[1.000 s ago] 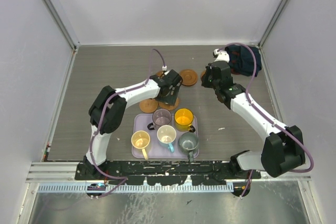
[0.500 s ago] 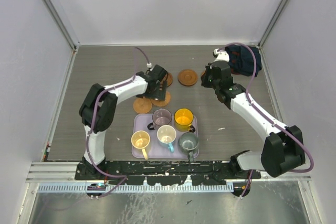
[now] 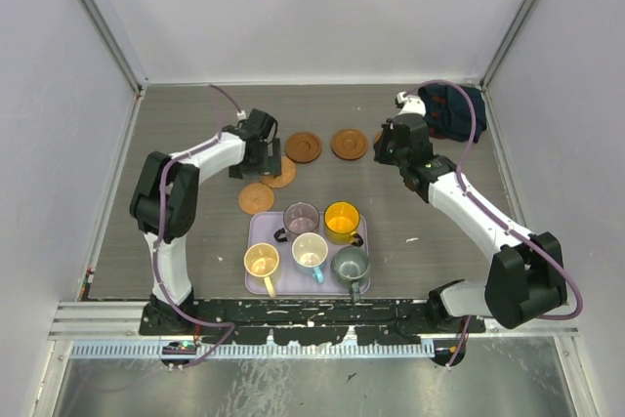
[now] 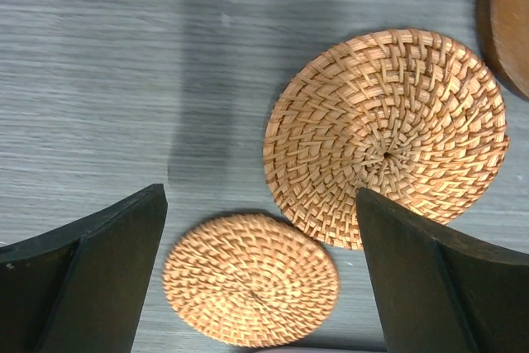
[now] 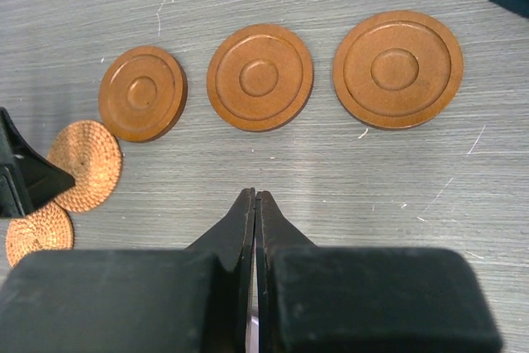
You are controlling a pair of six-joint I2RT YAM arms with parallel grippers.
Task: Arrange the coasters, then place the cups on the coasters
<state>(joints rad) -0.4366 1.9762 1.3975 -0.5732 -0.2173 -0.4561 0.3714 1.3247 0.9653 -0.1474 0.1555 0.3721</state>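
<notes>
Left claw (image 4: 260,204) is hanging wide open and empty, having swung left over the last second. Two woven coasters (image 4: 385,134) are now lying uncovered beneath it, edge to edge. Right claw (image 5: 256,204) is staying shut and empty near three wooden coasters (image 5: 259,77) set in a row. Cups (image 3: 311,251) are all sitting on the tray (image 3: 258,229). Judgement: coaster arranging is continuing, and no cup has been placed yet.

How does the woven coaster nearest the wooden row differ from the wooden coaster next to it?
The woven coaster is pale straw-orange; the wooden coaster is darker brown. The woven coaster's face is plaited in a spiral; the wooden coaster's is smooth with turned rings. Both are round discs lying flat.
</notes>
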